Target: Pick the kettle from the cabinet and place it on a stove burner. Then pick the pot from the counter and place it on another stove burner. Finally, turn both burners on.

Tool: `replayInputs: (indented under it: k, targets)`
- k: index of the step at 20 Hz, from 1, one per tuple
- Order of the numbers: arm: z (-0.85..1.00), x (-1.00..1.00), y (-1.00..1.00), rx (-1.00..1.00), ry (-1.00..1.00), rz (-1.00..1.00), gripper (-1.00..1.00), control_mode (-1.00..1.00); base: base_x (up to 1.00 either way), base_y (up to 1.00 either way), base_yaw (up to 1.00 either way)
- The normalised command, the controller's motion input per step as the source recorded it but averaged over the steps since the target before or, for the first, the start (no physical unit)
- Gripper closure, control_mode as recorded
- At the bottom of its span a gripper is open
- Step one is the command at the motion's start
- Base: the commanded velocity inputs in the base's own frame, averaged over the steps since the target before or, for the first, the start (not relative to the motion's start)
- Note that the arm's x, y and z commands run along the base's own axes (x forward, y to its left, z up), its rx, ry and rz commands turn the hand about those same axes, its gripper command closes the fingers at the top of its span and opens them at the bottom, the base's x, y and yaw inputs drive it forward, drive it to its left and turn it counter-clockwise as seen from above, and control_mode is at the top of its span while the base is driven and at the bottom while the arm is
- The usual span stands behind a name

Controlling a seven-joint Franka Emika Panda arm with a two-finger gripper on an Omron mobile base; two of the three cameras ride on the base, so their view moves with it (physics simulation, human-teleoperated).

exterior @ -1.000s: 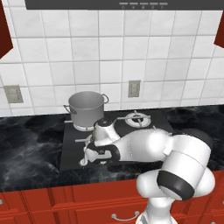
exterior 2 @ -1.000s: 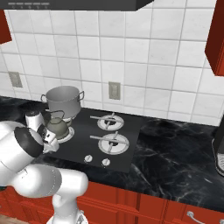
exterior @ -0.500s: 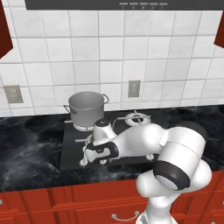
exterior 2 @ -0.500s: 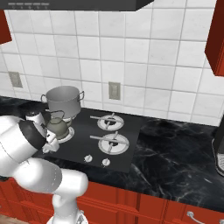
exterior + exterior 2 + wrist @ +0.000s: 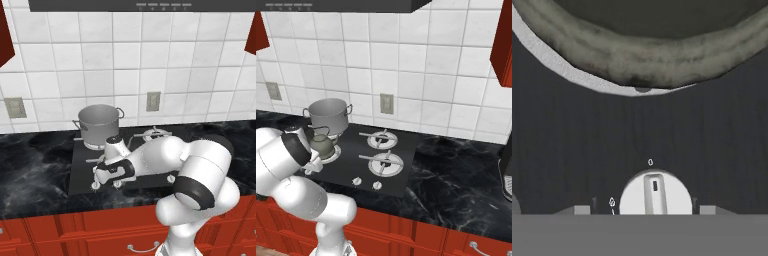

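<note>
the gripper [image 5: 99,179] is lowering onto the small white round knob [image 5: 655,193], fingers narrowing around it; grip uncertain; burner-lighting beginning.

Rendered home kitchen. Landmark: black four-burner cooktop [image 5: 401,172] with grey grates and white knobs [image 5: 655,195] along its front edge, set into a black white-veined marble countertop [image 5: 456,185]. Behind cooktop: white tiled wall [image 5: 406,65] with wall outlet [image 5: 387,104]. Above it: dark range hood [image 5: 336,5]. Below it: red drawers [image 5: 100,230] with silver handles. Up to either side: red wall cabinets [image 5: 503,45]. On cooktop: grey pot [image 5: 329,115], small kettle [image 5: 321,143].
</note>
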Motion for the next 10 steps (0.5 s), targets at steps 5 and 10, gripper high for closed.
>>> replayInputs:
  k: [5,10]
  targets:
    - [-0.12,-0.03,0.00,0.00,-0.01,0.03,1.00,-1.00,0.00,0.00,0.00]
    - [-0.20,-0.10,0.00,0.00,-0.06,0.08,1.00,-1.00,0.00,0.00,0.00]
